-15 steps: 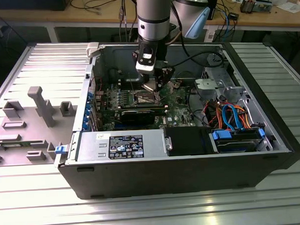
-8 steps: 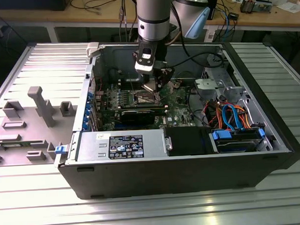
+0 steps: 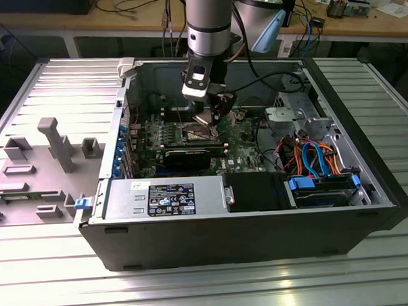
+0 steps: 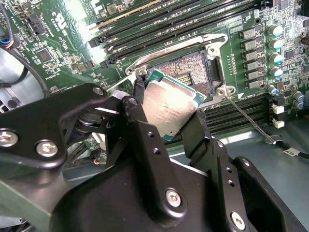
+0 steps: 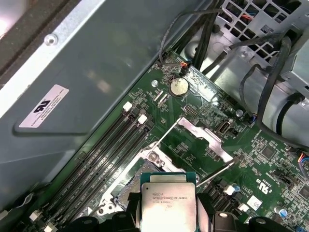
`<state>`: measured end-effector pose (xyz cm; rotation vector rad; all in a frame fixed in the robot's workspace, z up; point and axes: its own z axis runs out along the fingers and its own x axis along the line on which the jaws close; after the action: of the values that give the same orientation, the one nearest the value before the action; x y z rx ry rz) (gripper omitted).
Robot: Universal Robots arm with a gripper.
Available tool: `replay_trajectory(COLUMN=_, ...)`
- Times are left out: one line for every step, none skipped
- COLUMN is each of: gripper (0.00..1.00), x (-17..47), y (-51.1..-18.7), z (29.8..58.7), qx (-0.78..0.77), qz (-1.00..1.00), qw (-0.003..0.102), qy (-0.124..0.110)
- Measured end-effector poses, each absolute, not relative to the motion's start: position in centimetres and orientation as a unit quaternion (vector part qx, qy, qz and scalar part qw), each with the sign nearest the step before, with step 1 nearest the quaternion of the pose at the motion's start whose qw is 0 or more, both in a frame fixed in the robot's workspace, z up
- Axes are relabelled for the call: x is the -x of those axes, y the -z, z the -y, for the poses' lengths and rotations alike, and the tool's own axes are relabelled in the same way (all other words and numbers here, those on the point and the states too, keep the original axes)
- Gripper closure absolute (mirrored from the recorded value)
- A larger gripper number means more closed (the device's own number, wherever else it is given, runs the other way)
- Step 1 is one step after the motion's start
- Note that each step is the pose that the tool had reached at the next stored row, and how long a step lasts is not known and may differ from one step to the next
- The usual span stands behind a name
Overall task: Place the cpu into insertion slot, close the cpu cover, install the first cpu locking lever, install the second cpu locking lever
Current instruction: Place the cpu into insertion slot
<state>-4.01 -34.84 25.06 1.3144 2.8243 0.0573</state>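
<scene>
My gripper [image 3: 213, 114] hangs inside the open computer case, shut on the cpu [image 4: 170, 104], a flat silver-topped square chip with a green edge. Its black fingers [image 4: 136, 104] clamp two opposite sides of the chip. The cpu [image 5: 168, 198] is tilted and sits just above and partly over the insertion slot [image 4: 195, 67], whose pin field lies uncovered inside its silver rim. In the first wrist view the cpu cover [image 5: 204, 138] is flipped open beyond the insertion slot [image 5: 129, 186]. A thin wire locking lever [image 4: 246, 118] is unlatched and sticks out from the socket corner.
Long black memory slots [image 4: 159, 24] run beside the socket. A black graphics card [image 3: 190, 155] lies across the board, with the power supply [image 3: 169, 197] in front. Orange and blue cables [image 3: 312, 155] and a drive bay fill the exterior view's right. A grey fixture [image 3: 58, 142] stands outside the case.
</scene>
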Motion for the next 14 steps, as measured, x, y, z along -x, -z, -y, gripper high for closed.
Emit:
replay_trajectory(gripper=0.45, x=4.01, y=-25.04, z=34.84, qx=-0.424, qz=-0.906, qw=0.013, qy=-0.018)
replay_trajectory(gripper=0.45, x=4.01, y=-25.03, z=34.84, qx=-0.426, qz=-0.905, qw=0.013, qy=-0.018)
replay_trajectory(gripper=0.45, x=4.01, y=-25.01, z=34.84, qx=-0.428, qz=-0.904, qw=0.013, qy=-0.018)
replay_trajectory(gripper=0.45, x=4.01, y=-25.00, z=34.84, qx=-0.429, qz=-0.903, qw=0.013, qy=-0.017)
replay_trajectory(gripper=0.45, x=4.01, y=-25.00, z=34.84, qx=-0.430, qz=-0.903, qw=0.014, qy=-0.017)
replay_trajectory(gripper=0.45, x=4.01, y=-24.98, z=34.84, qx=-0.432, qz=-0.902, qw=0.014, qy=-0.017)
replay_trajectory(gripper=0.45, x=4.01, y=-24.96, z=34.84, qx=-0.434, qz=-0.901, qw=0.014, qy=-0.017)
replay_trajectory(gripper=0.45, x=4.01, y=-24.94, z=34.84, qx=-0.435, qz=-0.900, qw=0.014, qy=-0.017)
replay_trajectory(gripper=0.45, x=4.01, y=-24.94, z=34.84, qx=-0.436, qz=-0.899, qw=0.014, qy=-0.017)
replay_trajectory(gripper=0.45, x=4.01, y=-24.91, z=34.84, qx=-0.439, qz=-0.898, qw=0.014, qy=-0.016)
replay_trajectory(gripper=0.45, x=4.01, y=-24.90, z=34.84, qx=-0.440, qz=-0.898, qw=0.014, qy=-0.016)
replay_trajectory(gripper=0.45, x=4.01, y=-24.89, z=34.84, qx=-0.441, qz=-0.897, qw=0.014, qy=-0.016)
replay_trajectory(gripper=0.45, x=4.01, y=-24.88, z=34.84, qx=-0.443, qz=-0.896, qw=0.014, qy=-0.016)
replay_trajectory(gripper=0.45, x=4.01, y=-24.87, z=34.84, qx=-0.444, qz=-0.896, qw=0.014, qy=-0.016)
